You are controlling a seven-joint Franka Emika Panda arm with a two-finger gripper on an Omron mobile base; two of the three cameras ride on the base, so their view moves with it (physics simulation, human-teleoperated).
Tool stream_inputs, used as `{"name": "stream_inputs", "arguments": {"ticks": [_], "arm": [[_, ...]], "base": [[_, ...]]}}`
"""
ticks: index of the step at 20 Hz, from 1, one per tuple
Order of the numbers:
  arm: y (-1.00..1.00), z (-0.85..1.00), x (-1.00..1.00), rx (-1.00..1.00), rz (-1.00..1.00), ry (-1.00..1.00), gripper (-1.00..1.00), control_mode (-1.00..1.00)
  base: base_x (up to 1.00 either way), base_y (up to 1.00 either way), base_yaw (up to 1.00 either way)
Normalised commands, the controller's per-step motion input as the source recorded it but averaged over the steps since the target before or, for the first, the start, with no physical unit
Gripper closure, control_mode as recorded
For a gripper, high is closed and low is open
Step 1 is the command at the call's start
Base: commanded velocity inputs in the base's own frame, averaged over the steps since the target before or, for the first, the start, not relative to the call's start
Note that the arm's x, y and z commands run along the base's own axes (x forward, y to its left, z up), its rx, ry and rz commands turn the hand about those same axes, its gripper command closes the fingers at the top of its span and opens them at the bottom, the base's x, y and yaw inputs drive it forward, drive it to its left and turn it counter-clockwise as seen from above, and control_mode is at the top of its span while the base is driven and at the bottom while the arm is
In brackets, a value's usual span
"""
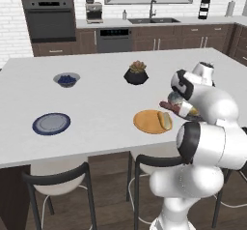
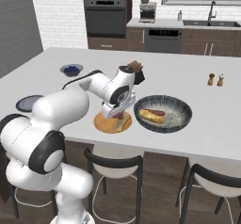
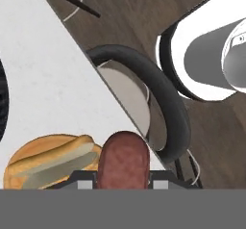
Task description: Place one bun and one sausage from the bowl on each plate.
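Observation:
My gripper (image 3: 123, 181) is shut on a reddish-brown sausage (image 3: 124, 159) and holds it just above the orange plate (image 2: 101, 122), near the counter's front edge. A split bun (image 3: 50, 159) lies on that plate beside the sausage. The wide dark grey bowl (image 2: 181, 119) sits to the right of the plate with one bun (image 2: 150, 117) and one sausage (image 2: 157, 112) in it. The dark blue plate (image 1: 51, 123) lies bare far to the left. From the left base view the gripper (image 1: 174, 109) hangs over the orange plate's (image 1: 147, 122) right edge.
A small blue-filled bowl (image 1: 66, 79) and a black plant pot (image 1: 136, 74) stand further back on the counter. Two shakers (image 2: 215, 80) stand at the far right. Dark-framed stools (image 3: 144, 103) sit under the counter's front edge.

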Motion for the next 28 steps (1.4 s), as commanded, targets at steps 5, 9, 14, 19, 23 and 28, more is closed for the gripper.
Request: {"name": "stream_inputs", "arguments": {"ticks": [5,9,14,19,23,28], "arm": [[0.55,0.00,0.32,-0.01,-0.14,0.08,1.00,-1.00],[0.59,0.00,0.33,-0.01,-0.26,0.14,1.00,-1.00],[0.47,0.00,0.29,0.00,-0.31,0.13,1.00,-1.00],[0.02,-0.14,0.26,0.00,-0.33,0.09,1.00,-1.00],[0.04,-0.32,0.34,-0.03,-0.18,0.05,1.00,-1.00],[0.44,-0.25,0.19,-0.08,-0.06,0.00,1.00,-1.00]], "base": [[0.00,0.00,0.00],[0.00,0.00,0.00],[0.00,0.00,0.00],[0.00,0.00,0.00],[0.00,0.00,0.00],[0.00,0.00,0.00]]}}
